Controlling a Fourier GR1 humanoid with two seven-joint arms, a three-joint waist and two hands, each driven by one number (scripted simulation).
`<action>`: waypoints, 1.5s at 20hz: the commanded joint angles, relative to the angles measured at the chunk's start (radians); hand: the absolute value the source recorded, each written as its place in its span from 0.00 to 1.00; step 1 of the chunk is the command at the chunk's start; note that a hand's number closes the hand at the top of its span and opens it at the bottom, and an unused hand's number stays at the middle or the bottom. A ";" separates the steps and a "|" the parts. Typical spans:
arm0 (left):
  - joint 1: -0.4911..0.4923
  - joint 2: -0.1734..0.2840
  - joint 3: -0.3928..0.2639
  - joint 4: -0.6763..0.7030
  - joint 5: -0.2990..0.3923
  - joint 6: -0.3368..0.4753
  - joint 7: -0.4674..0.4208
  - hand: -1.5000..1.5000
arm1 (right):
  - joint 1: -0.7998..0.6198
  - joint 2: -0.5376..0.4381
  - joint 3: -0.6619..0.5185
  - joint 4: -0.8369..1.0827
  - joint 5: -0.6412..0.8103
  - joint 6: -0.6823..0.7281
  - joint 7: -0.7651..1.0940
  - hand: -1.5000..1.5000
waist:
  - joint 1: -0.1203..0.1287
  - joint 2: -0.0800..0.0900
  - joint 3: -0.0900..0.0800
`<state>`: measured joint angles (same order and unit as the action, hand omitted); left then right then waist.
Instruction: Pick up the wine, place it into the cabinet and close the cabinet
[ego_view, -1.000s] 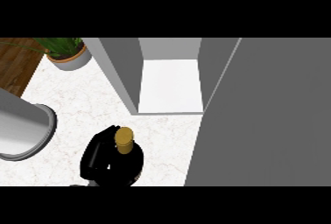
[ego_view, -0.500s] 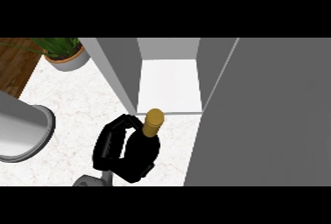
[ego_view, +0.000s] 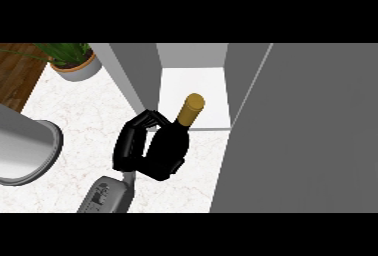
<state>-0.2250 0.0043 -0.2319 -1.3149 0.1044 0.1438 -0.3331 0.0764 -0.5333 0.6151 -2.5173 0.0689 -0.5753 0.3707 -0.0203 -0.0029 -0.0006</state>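
Fingers of the hand (ego_view: 136, 145) are curled round the dark body of the wine (ego_view: 177, 137), wrapping it from its 9 o'clock side, so we read it as a closed carrying grip, not a push. Which arm this is we can't fix for sure; the grey forearm enters at 6 o'clock, left of centre, so we call it the left hand, and no other hand shows. We judge the bottle is held tilted, gold cap leading toward 1 o'clock, so it can go neck-first into the cabinet (ego_view: 140, 75) opening. Wine sits at the cabinet's threshold: cap over the pale cabinet floor (ego_view: 203, 85), body over the marble counter (ego_view: 81, 115). Cabinet door (ego_view: 310, 130) stands open at 3 o'clock, filling that side. Inside, we see nothing stored. Potted plant (ego_view: 74, 62) at 11 o'clock, grey round vessel (ego_view: 22, 150) at 9 o'clock, contents not visible.
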 joint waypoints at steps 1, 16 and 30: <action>-0.071 -0.004 0.003 0.025 -0.013 0.026 0.064 1.00 | 0.112 -0.036 -0.026 -0.207 -0.032 0.020 0.018 0.00 | 0.000 0.000 0.001; -0.365 -0.004 -0.029 0.430 0.145 0.101 -0.070 1.00 | 0.106 -0.025 -0.042 -0.185 -0.088 0.034 -0.018 0.00 | -0.013 0.006 0.000; -0.691 -0.004 -0.039 0.810 0.258 0.199 -0.109 1.00 | 0.147 -0.011 0.022 -0.154 -0.093 0.070 -0.117 0.00 | -0.053 0.014 0.000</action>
<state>-0.8419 0.0001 -0.2495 -0.5924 0.3518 0.2935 -0.4333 0.1859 -0.5335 0.6257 -2.5082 0.0281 -0.5196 0.1980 -0.0622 0.0078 -0.0007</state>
